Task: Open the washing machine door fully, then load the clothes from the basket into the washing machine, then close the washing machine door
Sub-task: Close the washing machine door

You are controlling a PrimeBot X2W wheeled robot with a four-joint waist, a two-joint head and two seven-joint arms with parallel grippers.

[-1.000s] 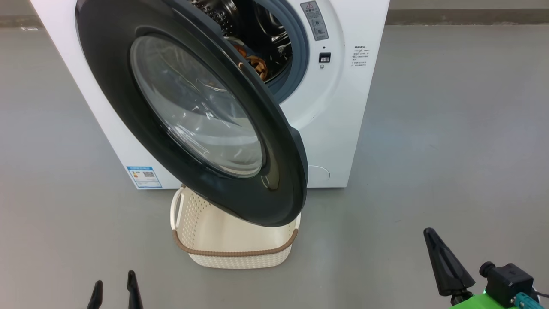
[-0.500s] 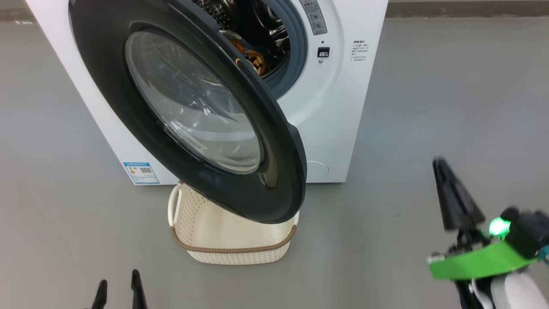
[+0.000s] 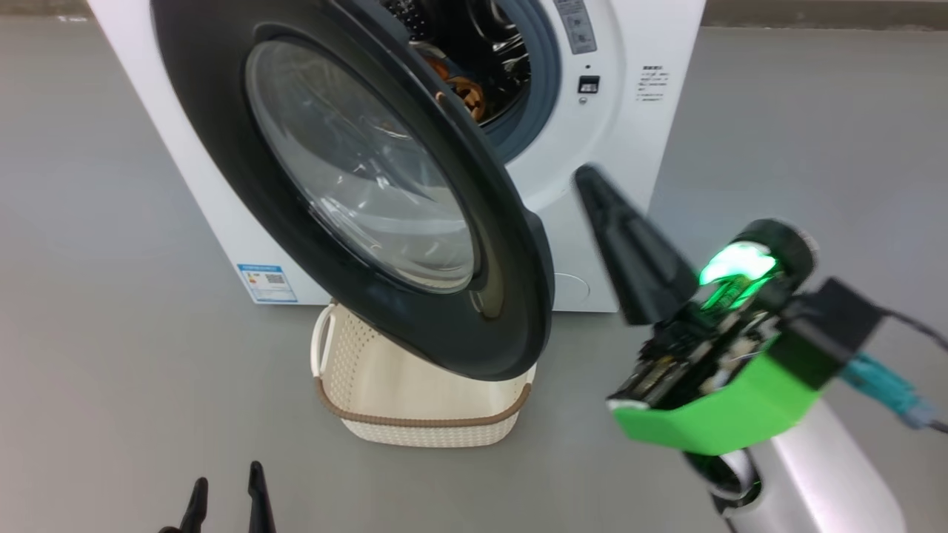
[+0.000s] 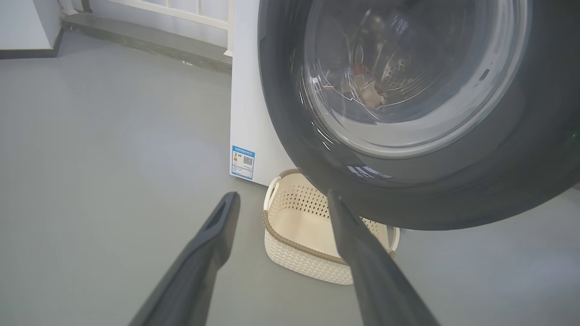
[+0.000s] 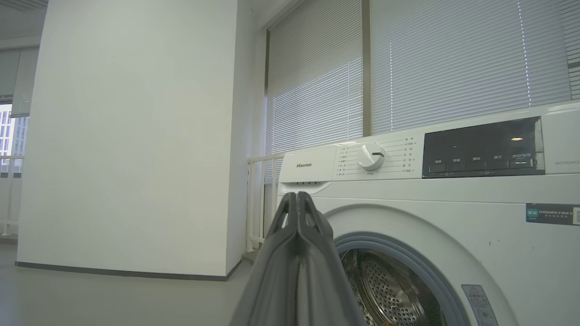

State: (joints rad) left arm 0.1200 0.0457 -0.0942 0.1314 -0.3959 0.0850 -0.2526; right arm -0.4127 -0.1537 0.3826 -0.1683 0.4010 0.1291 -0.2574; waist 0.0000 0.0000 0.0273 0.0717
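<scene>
My right pincer has come up from the lower right corner of the head view. It now stands high before the washing machine, its two fingers clenched flat together on nothing. The head view itself has slid a little, so the machine's small shift across it is the camera's doing.

The washing machine door hangs at the same part-open angle as before, hinged on my left, with its glass bowl facing me. The basket stays on the floor under the door's lower rim, and its cream bottom is bare where it shows. The clothes lie in the drum, with orange showing past the door's edge. My left pincer stays low at the lower left, fingers spread wide, released.

The door's free rim juts out toward my right. In the head view my right fingertip sits to the right of that rim, apart from it, over the white front panel. Between the rim and the gasket a wedge of the opening shows. Bare floor spreads wide on both sides of the machine and in front of the basket. In the right wrist view the shut fingers point at the machine's upper front, with the dial up to the right of their tip.
</scene>
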